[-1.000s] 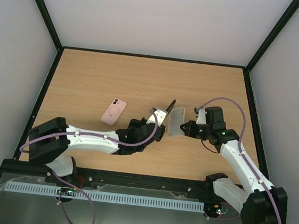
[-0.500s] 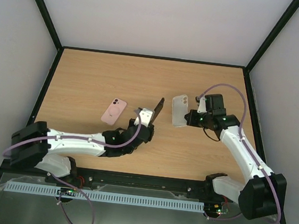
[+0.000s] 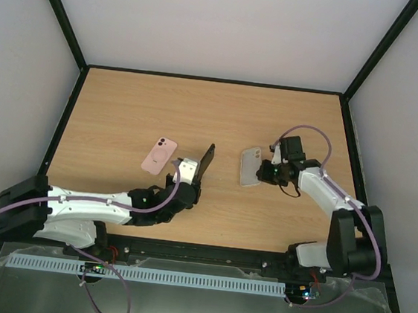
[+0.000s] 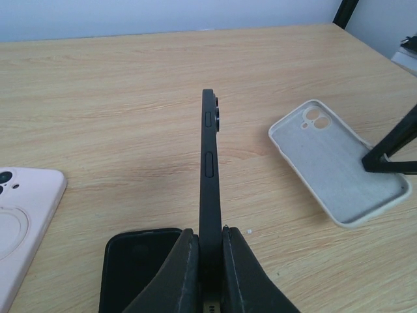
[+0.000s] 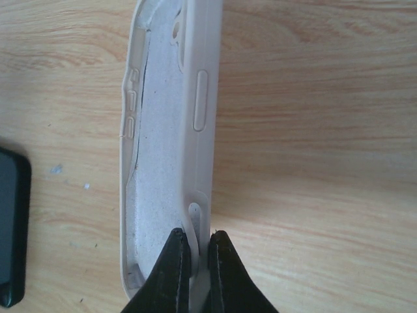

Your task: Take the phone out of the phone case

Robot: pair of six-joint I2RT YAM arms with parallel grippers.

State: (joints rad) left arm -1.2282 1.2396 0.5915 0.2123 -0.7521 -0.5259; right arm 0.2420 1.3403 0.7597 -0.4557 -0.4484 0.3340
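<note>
Top cam: fixed, high, behind the arm bases, looking down and forward over the whole worktop [image 3: 125, 103]; white case [image 3: 250, 166] just right of mid-frame. Left wrist cam: low, close behind its fingers [image 4: 176, 274], facing across the worktop, phone [image 4: 207, 163] edge-on dead centre, white case [image 4: 339, 171] near on the right. Right wrist cam: right on top of the white case [image 5: 166, 150], looking along it past its fingers [image 5: 172, 274]. All three views share the white case.
</note>
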